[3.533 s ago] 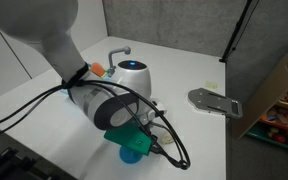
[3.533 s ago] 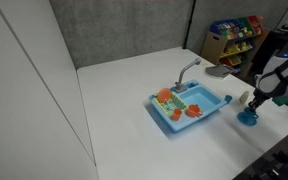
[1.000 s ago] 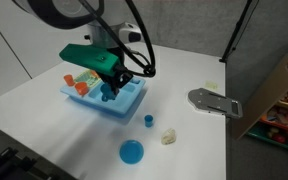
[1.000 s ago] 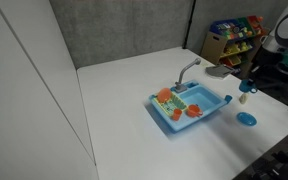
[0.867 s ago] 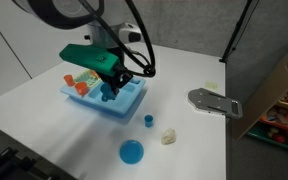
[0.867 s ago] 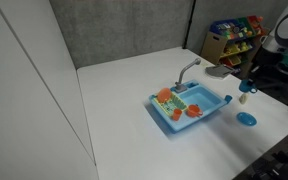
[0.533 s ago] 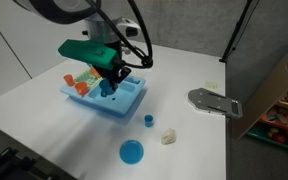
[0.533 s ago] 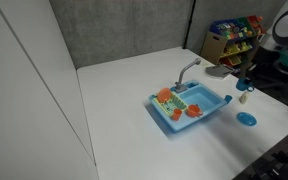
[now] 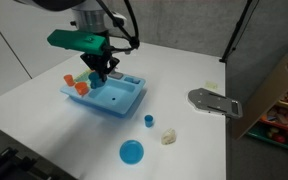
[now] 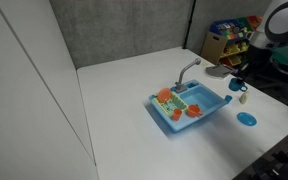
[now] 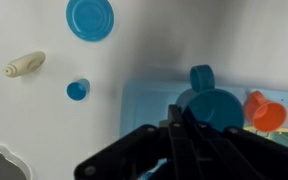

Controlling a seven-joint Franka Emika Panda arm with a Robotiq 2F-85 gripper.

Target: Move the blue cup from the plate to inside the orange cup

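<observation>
My gripper [image 9: 100,72] is shut on the blue cup [image 11: 210,104] and holds it high above the blue toy sink [image 9: 124,103]. The wrist view shows the cup's round body and handle just past my closed fingers [image 11: 178,124]. The orange cup [image 9: 81,89] stands at the sink's left end, below and beside the gripper; it also shows in the wrist view [image 11: 263,110]. The blue plate [image 9: 131,152] lies bare on the white table and shows in the wrist view [image 11: 89,17]. In an exterior view the gripper [image 10: 238,80] hangs with the cup right of the sink [image 10: 189,110].
A small blue round object [image 9: 148,120] and a cream-coloured piece [image 9: 169,137] lie on the table between sink and plate. A second orange item [image 9: 69,76] stands by the sink. A grey flat object [image 9: 214,101] lies at the table's right. A toy shelf [image 10: 234,35] stands behind.
The gripper has carried the blue cup from low near the blue plate to high over the sink. The plate has become bare.
</observation>
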